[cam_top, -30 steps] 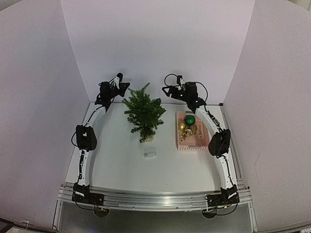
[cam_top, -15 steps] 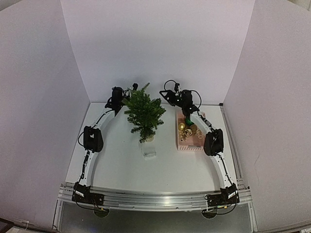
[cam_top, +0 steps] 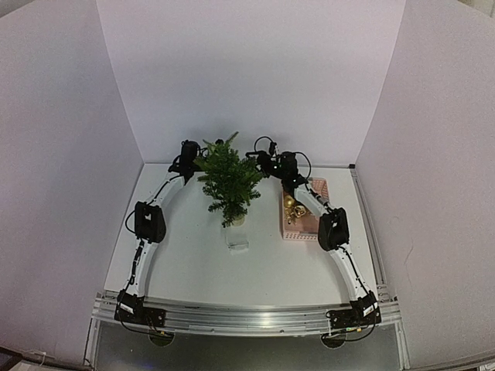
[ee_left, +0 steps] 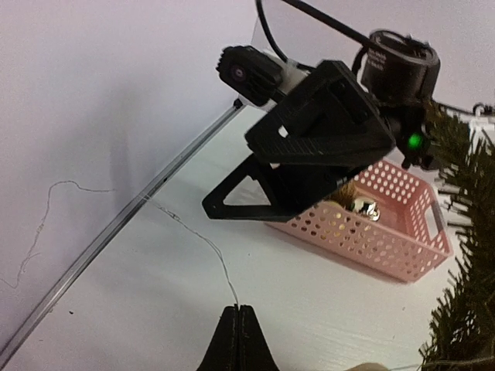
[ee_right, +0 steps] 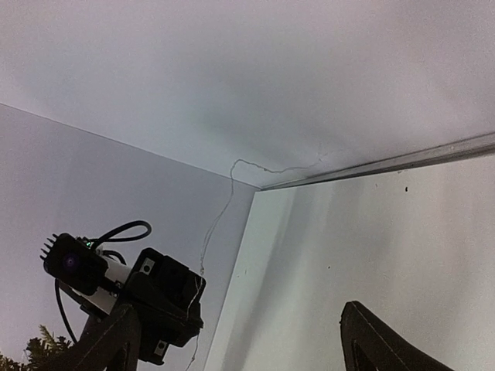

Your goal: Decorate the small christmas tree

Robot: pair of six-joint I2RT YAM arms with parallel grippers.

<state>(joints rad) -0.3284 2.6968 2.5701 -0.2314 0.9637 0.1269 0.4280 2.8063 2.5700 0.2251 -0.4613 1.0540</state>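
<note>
Left hand (ee_left: pixel 237 313) pinches thin wire (ee_left: pixel 209 243); right hand (ee_right: pixel 240 309) spread.

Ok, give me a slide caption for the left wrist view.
Left gripper shut on a thin wire, facing the right gripper, pink basket behind, small christmas tree at right edge.

Lab test cell: plain white board walls (cam_top: pixel 247 77), aluminium mounting rail (cam_top: pixel 247 321), white tabletop (cam_top: pixel 186 263).

Soft, even, slightly dim light; shadows on the table (cam_top: pixel 193 255) around the tree (cam_top: pixel 229 179) are faint. Far from the tree, the overhead view's edges bow. Wrist views are grainy, the tree's needles there blurred.
</note>
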